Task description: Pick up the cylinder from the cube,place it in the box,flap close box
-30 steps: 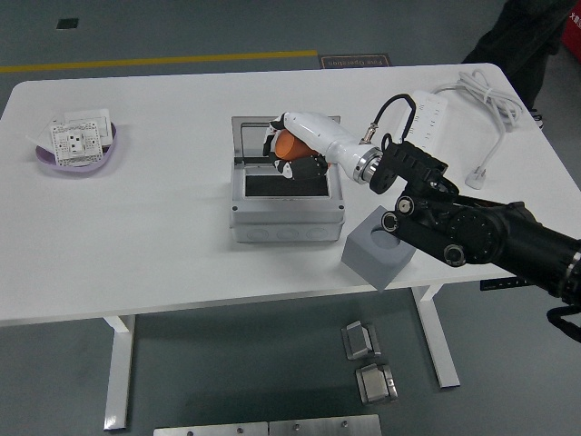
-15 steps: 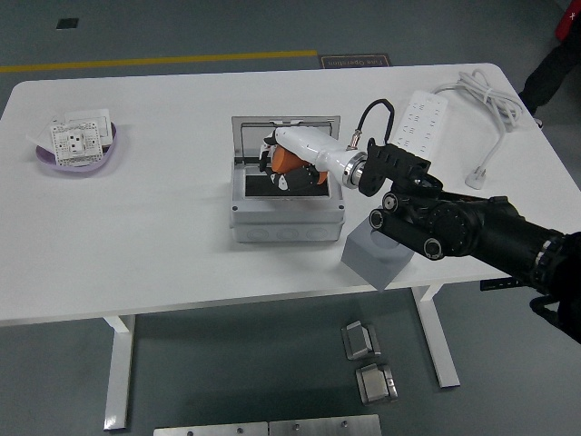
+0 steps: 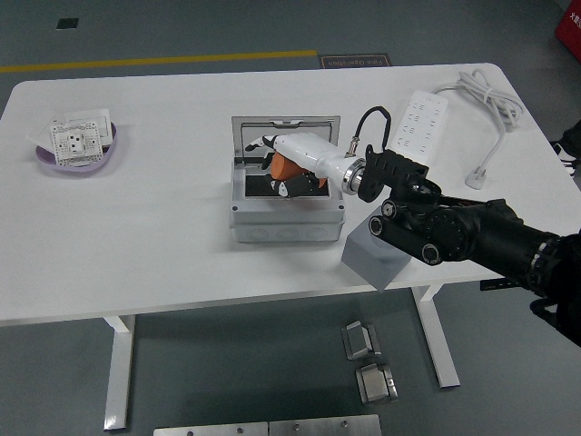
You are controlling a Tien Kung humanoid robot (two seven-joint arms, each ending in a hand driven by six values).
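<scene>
Right hand [image 3: 289,168] has its fingers opening off the orange cylinder [image 3: 289,169], low inside the open grey box [image 3: 286,218] at frame centre, lid up behind so it can drop straight in, grey cube [image 3: 374,254] bare beside it.

My white counter [image 3: 136,236] stands on white legs [image 3: 118,372] over a grey-blue floor [image 3: 54,381]. A yellow line [image 3: 154,62] runs across the floor beyond the far edge. Metal plates [image 3: 268,427] and two small metal blocks [image 3: 368,361] lie on the floor below me.
</scene>
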